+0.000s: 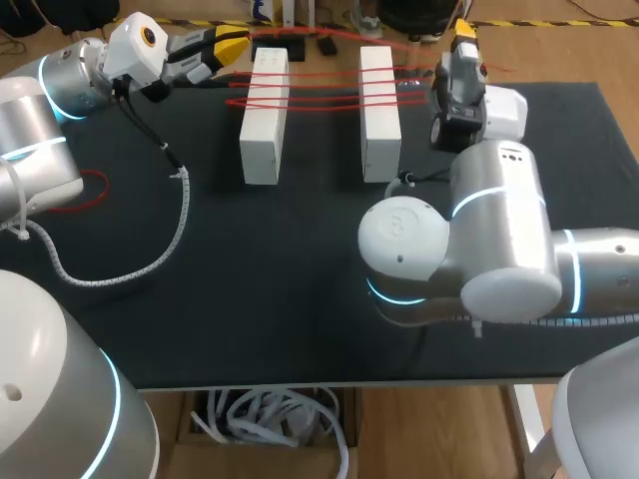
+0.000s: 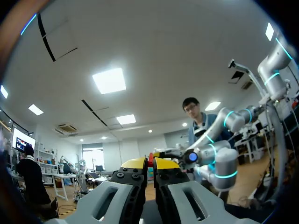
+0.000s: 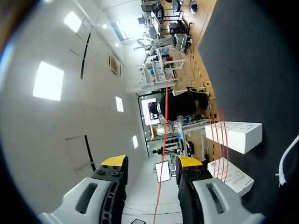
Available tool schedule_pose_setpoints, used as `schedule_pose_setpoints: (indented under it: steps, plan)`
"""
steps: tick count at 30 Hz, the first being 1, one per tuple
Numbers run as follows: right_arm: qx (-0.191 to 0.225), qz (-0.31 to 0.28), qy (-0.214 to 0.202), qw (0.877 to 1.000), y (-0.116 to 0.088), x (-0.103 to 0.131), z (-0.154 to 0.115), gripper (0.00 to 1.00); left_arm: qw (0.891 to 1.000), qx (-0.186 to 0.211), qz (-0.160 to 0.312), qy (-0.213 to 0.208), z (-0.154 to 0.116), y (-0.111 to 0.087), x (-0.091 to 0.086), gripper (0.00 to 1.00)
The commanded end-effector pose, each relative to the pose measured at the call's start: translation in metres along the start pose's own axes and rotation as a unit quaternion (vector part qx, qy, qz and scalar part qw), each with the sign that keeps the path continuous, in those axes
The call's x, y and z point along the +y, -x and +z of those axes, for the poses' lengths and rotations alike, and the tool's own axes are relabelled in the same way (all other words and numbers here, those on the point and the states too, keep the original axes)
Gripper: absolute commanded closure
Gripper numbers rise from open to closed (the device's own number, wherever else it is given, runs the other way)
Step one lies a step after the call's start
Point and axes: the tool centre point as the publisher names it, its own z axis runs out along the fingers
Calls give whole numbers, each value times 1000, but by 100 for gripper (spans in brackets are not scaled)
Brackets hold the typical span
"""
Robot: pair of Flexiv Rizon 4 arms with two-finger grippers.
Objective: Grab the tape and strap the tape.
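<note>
Thin red tape (image 1: 324, 88) runs in strands over two white boxes (image 1: 265, 115) near the bench's (image 1: 300, 279) far edge. The left claw (image 1: 238, 45) is clamped on it; the right claw (image 3: 150, 164) stands apart around one strand.

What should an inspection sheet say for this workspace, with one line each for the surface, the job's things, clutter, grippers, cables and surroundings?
surface: black table.
job's things: red tape runs in several strands across the left white block and the right white block, which lie side by side, apart.
clutter: nothing seen.
grippers: left gripper shut on the red tape; right gripper open, one strand passing between its fingers untouched.
cables: white spiral-wrapped cable lies on the table beside the left arm; red loop near it, kind unclear.
surroundings: nothing seen reaching over the table.
</note>
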Motion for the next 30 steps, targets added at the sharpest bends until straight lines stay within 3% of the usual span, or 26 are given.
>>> schedule_pose_setpoints:
  steps: [1, 30]
  plan:
    - [-4, 2, 7, 1000, -1, -4, -3, 56, 1000, 1, 0, -1, -1, 1, 1, 100]
    - [-9, 1, 34, 999, 0, 14, -10, 65, 1000, 1, 0, -1, -1, 1, 1, 100]
